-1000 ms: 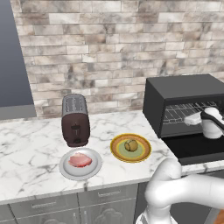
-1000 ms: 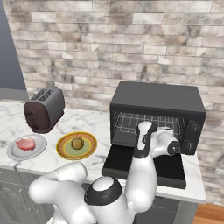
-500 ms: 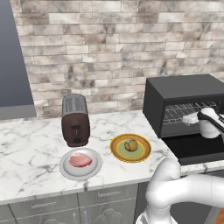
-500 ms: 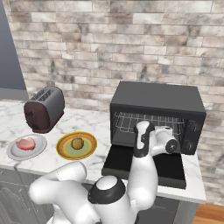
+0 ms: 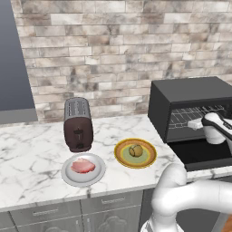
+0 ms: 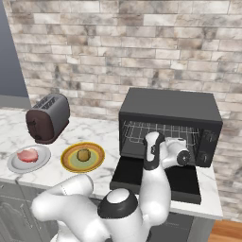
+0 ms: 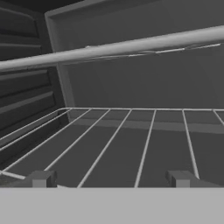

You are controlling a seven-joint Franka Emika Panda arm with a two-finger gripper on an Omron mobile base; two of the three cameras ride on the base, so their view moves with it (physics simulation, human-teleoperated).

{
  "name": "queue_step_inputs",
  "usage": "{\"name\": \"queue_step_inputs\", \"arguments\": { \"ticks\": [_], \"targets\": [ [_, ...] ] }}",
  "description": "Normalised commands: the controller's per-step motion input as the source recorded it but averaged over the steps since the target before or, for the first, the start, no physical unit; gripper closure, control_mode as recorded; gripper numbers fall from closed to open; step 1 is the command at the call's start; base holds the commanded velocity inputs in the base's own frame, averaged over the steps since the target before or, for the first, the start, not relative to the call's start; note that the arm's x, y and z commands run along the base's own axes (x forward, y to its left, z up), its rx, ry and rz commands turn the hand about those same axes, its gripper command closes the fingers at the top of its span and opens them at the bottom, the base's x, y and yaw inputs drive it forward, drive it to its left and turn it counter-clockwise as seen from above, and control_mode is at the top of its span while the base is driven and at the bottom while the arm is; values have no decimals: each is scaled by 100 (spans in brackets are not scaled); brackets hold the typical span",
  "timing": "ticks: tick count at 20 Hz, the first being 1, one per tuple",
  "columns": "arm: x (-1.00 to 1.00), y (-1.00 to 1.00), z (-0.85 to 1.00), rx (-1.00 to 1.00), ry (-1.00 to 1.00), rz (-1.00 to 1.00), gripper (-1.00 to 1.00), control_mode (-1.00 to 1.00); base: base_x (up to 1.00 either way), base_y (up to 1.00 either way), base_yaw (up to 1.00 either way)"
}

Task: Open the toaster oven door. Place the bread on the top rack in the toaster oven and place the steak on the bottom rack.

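The black toaster oven (image 5: 190, 93) (image 6: 170, 106) stands at the counter's right end with its door (image 5: 199, 154) (image 6: 160, 177) folded down flat. My gripper (image 5: 195, 123) (image 7: 111, 179) hovers over the door at the oven's mouth, open with nothing between its fingers. Ahead of it lie the bottom rack's wires (image 7: 131, 140), and the top rack's front bar (image 7: 131, 46) runs above. The bread (image 5: 135, 150) (image 6: 83, 154) sits on a yellow-rimmed green plate. The steak (image 5: 82, 166) (image 6: 27, 155) lies on a grey-white plate.
A dark brown slot toaster (image 5: 78, 124) (image 6: 47, 117) stands behind the two plates on the marble counter (image 5: 31, 154). A brick wall backs the counter. The oven's knobs (image 6: 206, 146) are on its right front.
The hand has turned slightly at the oven's mouth, its fingers swinging a little to the left. The door, bread and steak have not moved.
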Motion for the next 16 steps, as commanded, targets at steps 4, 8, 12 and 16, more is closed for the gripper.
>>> {"name": "queue_step_inputs", "arguments": {
  "ticks": [4, 8, 12, 16],
  "targets": [
    [5, -2, -1, 0, 0, -1, -100, -100, 0, 0, 0],
    [6, -4, -1, 0, 0, 0, -100, -100, 0, 0, 0],
    [6, -1, -11, 0, 0, 0, -100, -100, 0, 0, 0],
    [14, 0, -12, 0, 0, 0, -100, -100, 0, 0, 0]
  ]
}}
